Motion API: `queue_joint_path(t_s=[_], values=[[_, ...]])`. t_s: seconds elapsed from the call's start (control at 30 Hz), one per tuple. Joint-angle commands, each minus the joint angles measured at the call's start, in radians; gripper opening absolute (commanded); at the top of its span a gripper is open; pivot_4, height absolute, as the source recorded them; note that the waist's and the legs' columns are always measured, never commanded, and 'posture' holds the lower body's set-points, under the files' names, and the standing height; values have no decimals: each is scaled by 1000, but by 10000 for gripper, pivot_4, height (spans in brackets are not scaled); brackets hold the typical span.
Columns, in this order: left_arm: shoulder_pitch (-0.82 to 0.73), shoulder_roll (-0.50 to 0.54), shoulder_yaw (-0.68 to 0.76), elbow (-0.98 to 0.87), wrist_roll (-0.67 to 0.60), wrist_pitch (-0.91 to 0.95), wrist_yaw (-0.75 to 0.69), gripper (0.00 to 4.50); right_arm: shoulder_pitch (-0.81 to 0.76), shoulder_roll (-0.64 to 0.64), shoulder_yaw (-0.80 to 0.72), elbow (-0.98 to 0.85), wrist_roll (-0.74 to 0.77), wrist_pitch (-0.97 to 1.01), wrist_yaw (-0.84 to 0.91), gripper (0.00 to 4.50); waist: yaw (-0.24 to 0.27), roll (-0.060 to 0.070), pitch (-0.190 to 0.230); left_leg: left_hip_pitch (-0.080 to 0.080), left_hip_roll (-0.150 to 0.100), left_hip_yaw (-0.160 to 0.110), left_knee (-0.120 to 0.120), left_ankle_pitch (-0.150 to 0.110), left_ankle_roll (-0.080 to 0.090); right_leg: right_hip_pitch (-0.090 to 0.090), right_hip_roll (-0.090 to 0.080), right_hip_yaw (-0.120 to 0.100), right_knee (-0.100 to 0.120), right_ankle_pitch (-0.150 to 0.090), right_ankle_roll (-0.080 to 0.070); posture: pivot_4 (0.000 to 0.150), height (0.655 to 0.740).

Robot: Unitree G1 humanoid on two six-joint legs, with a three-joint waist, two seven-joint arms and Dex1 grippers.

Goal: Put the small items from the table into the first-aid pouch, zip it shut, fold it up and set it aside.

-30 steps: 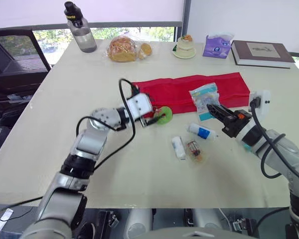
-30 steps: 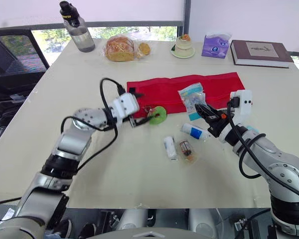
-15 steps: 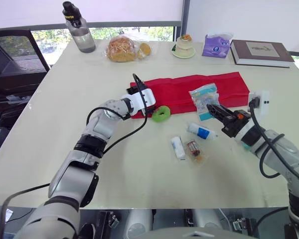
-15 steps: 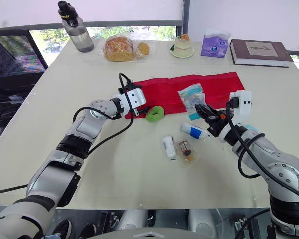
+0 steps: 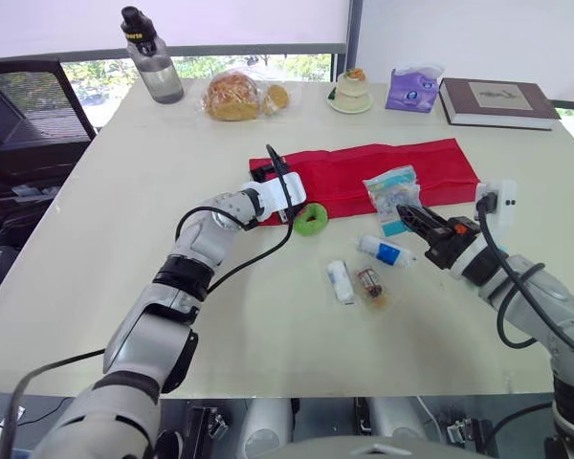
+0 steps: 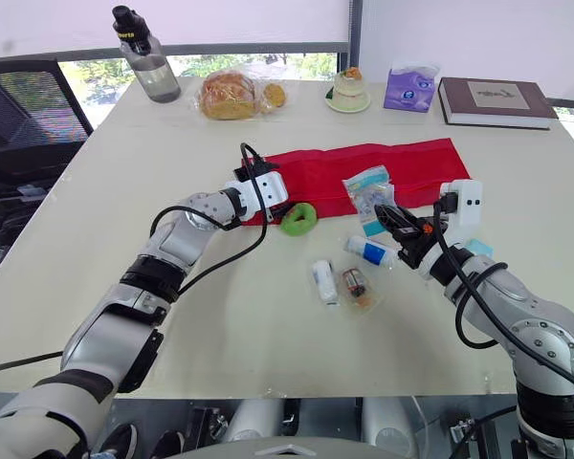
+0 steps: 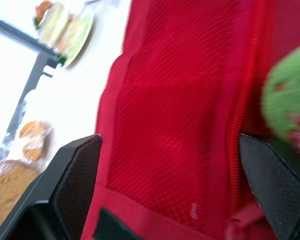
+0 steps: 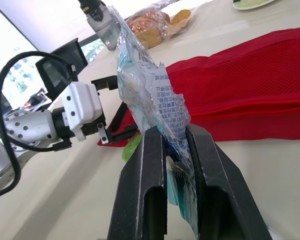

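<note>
So, head view: red pouch [image 5: 383, 167] flat on tabletop [image 5: 124, 239], left gripper [image 5: 265, 175] at its left end. Left wrist: left fingers [image 7: 75, 170] spread wide over pouch mesh, empty. Right wrist: right fingers [image 8: 152, 170] clamped on packet [image 8: 150, 95] near pouch; looks light, crinkly, slippery, I'd grip mid-body.

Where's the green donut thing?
The green ring lies near the middle of the table, at the near edge of the red pouch, close by the left gripper.
</note>
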Motion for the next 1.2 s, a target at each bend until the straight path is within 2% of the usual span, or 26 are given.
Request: queue_joint_path(t_s=[0.03, 0.07, 0.17, 0.33, 0.4, 0.43, 0.73, 0.93, 1.1, 1.2], values=[[-12, -9, -5, 52, 29, 19, 39, 44502, -15, -1, -13, -33, 5, -17, 1, 684, -1, 0, 0, 0, 0, 0, 0, 0, 0, 0, 0, 0, 0, 0, 0, 1500, 7400], [-15, -10, -6, 58, 33, 18, 45, 44502, -15, -1, -13, -34, 5, -17, 1, 684, 0, 0, 0, 0, 0, 0, 0, 0, 0, 0, 0, 0, 1, 0, 0, 1500, 7400], [-29, -26, -5, 84, 37, 23, 67, 36673, -12, -2, -16, -38, 5, -18, -3, 684, 0, 0, 0, 0, 0, 0, 0, 0, 0, 0, 0, 0, 0, 0, 0, 1500, 7400], [-33, -32, -21, 103, 58, -1, 77, 11414, -7, 0, -18, -45, 6, -20, -11, 684, -1, 0, 0, -1, 0, 0, 0, 0, 0, -2, 0, 1, 0, 0, 0, 1500, 7400], [-33, -32, -19, 105, 57, -18, 83, 2616, -5, 0, -19, -47, 6, -21, -14, 684, 1, 0, 0, -1, 0, 0, 0, 0, 0, -2, 0, 0, 1, 0, 0, 1500, 7400], [-32, -32, -18, 104, 55, -30, 83, 615, -4, 1, -19, -48, 7, -22, -15, 684, 1, 0, 0, -1, 0, 0, 0, 0, 0, -2, 0, 0, 1, 0, 0, 1500, 7400], [-18, -58, -11, 16, 22, -129, 63, 615, 5, 8, -10, -38, 9, -15, -25, 684, 7, 0, 0, -3, 0, 0, 0, 0, 0, -2, 0, 0, 0, 0, 0, 1500, 7400], [7, -113, -23, -75, 3, -157, 21, 615, -15, 21, 7, 40, 61, 34, -104, 684, 7, 0, 0, -3, -1, 0, 0, 0, 0, -2, -1, 0, 0, 0, 0, 1500, 7400], [23, -193, -28, -120, -34, -112, -24, 615, -91, 69, 29, 177, 160, 83, -217, 684, -1, 0, 0, -2, -1, 0, 0, 0, 0, -2, 0, 0, 0, 0, 0, 1500, 7400], [27, -260, 9, -147, -112, -5, -61, 615, -134, 98, 40, 261, 220, 111, -284, 684, 3, 0, 0, -3, -1, 0, 0, 0, 0, -2, 0, 1, 0, 0, 0, 1500, 7400]])
